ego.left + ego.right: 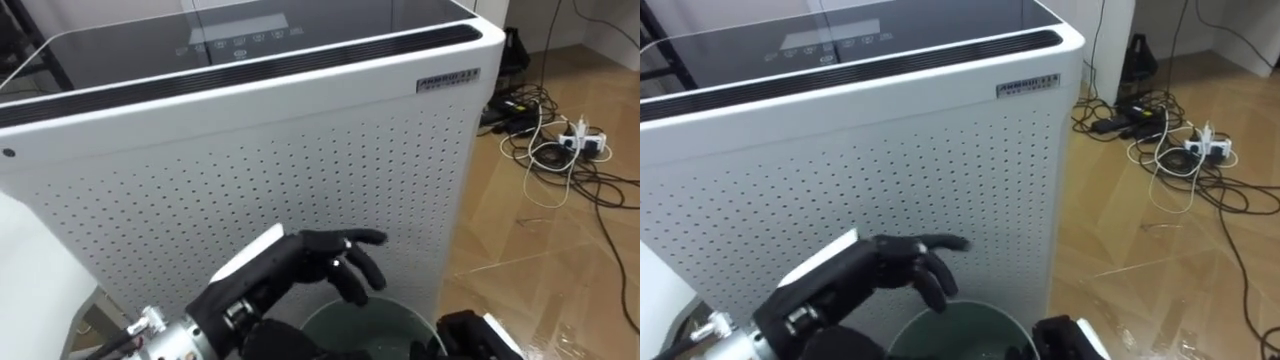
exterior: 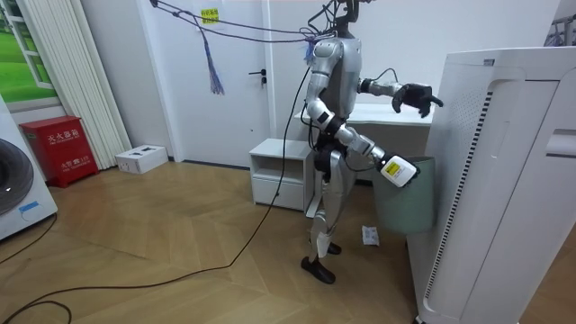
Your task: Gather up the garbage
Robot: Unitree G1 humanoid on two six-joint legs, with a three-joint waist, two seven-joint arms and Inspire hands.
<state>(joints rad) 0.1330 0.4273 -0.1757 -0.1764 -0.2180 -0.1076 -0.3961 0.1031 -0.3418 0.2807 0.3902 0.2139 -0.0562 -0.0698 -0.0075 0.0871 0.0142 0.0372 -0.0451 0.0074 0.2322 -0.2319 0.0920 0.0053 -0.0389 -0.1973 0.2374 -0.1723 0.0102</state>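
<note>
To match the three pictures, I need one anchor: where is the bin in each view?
Left eye view: bin at bottom centre, just below the left hand.
Right eye view: bottom centre too.
Room view: right of centre, in front of the robot.
Shared landmark: the white perforated appliance beside the bin.

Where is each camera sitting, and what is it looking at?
Left eye view: on the robot's head, looking down at a white appliance and a bin; its left hand reaches over the bin.
Right eye view: right beside it, facing the same way; same hand.
Room view: standing across the room, seeing the whole robot from its side.
All three share the hand, bin and appliance.
</note>
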